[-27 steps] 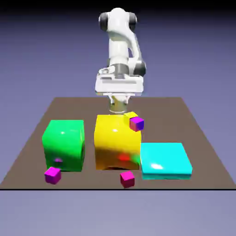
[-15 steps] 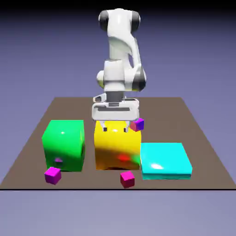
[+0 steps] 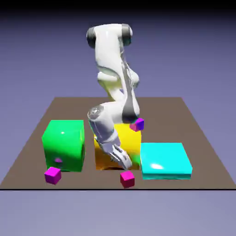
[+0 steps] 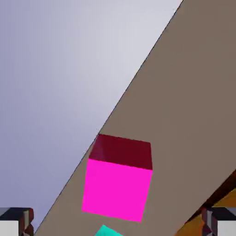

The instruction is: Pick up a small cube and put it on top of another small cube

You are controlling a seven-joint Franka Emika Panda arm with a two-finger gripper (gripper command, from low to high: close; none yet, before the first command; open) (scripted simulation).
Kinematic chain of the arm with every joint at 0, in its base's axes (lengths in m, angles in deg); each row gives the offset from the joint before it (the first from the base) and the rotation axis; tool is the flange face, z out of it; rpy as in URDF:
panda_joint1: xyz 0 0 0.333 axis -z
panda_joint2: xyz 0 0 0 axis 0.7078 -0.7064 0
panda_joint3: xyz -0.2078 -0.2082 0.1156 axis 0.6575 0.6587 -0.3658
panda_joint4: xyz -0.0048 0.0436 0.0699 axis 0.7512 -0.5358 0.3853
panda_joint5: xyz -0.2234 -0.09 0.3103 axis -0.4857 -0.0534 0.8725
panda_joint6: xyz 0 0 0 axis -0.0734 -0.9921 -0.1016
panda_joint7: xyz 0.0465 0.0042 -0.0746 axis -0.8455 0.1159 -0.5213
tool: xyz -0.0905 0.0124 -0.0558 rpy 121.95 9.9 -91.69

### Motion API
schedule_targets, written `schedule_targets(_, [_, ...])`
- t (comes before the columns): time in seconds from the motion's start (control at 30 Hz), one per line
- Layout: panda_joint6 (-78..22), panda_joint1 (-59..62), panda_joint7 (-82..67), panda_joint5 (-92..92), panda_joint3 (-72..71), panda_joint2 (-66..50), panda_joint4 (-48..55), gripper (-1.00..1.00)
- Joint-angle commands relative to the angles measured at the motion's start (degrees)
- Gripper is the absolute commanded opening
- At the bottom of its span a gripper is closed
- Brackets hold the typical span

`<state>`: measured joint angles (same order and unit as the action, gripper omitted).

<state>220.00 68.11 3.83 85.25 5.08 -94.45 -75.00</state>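
The small cube (image 3: pixel 127 179), tiny and red, lies on the table near the front edge, in front of the yellow block's right part. My gripper (image 3: pixel 121 159) hangs tilted just above and behind it, in front of the yellow block. In the hand view the small cube (image 4: pixel 119 179) fills the lower middle, with a dark red face above a bright pink one. My gripper (image 4: pixel 118 224) is open, its fingertips (image 4: pixel 15 222) far apart at the bottom corners with nothing held between them.
A big green block (image 3: pixel 63 144), a big yellow block (image 3: pixel 132 138) and a low cyan block (image 3: pixel 165 159) stand in a row. A tiny magenta cube (image 3: pixel 52 175) lies before the green block. A tiny purple cube (image 3: pixel 137 124) sits on top of the yellow block. The table edge (image 4: pixel 133 83) runs diagonally.
The arm has folded down and forward, carrying the hand from above the yellow block to low in front of it, tilted toward the red cube. No cube has moved.
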Motion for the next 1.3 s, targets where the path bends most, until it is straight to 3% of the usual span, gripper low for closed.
schedule_targets(0.0, [-1.2, 0.7, 1.4, 0.6, -0.6, -1.8, 1.1, 0.00])
schedule_targets(0.17, [7.1, -1.6, 0.4, 1.1, -0.6, -9.5, 0.8, 0.00])
schedule_targets(0.2, [7.2, -1.6, 0.4, 1.1, -0.6, -9.5, 0.8, -1.00])
schedule_targets(0.37, [-1.1, 0.5, 0.7, 0.8, -0.5, -1.5, 1.3, -1.00])
schedule_targets(0.5, [-5.7, -4.0, -9.3, -1.0, 1.3, 5.4, 1.1, -1.00])
schedule_targets(1.13, [-45.6, -29.3, -51.3, -20.5, 12.5, 44.5, -9.2, -1.00])
schedule_targets(1.27, [-42.8, -28.9, -48.9, -21.4, 12.4, 44.2, -14.3, -1.00])
